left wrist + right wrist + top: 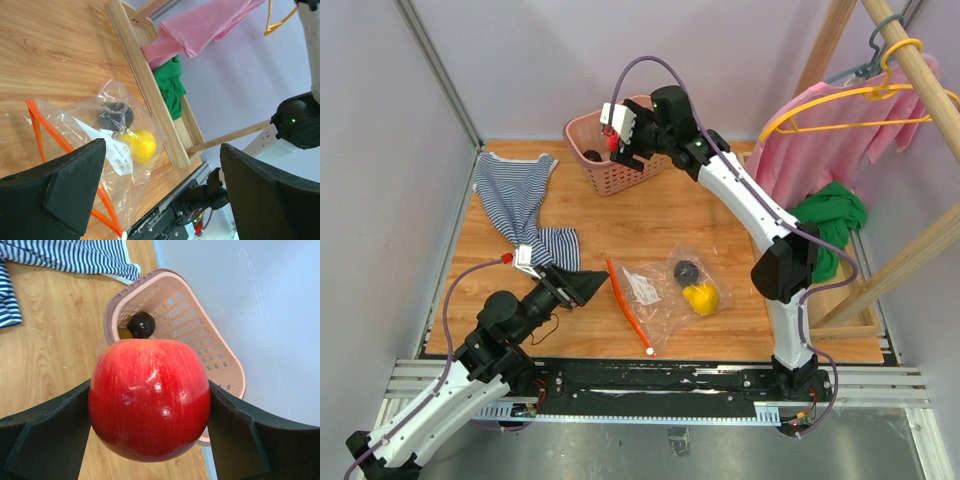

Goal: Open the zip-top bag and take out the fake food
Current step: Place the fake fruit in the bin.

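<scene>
Top camera first. The zip-top bag [655,290] lies flat and crinkly on the wood-grain tabletop [620,220], lower middle of the frame, with its red-orange zip strip [627,305] running down the left edge. Through the clear plastic we can see a round yellow fruit [701,298] and a dark piece [686,270]. The left fingers [578,287], a matte black wedge, sit just left of the strip. They don't touch it. At upper middle, the right arm [740,190] reaches over the pink slotted basket [610,178], and a striped cloth [515,195] is bunched at upper left.

In the left wrist view, the fingers are spread wide with nothing between them. The bag sits centre-left, its white label [112,150] beside the yellow fruit. A wooden rail [145,90] and a green cloth [170,87] are behind it.

In the right wrist view, the right fingers [45,440] pinch a glossy red apple [150,400] from both sides, and it fills mid-frame. Behind it the basket holds a dark ball [140,324].
</scene>
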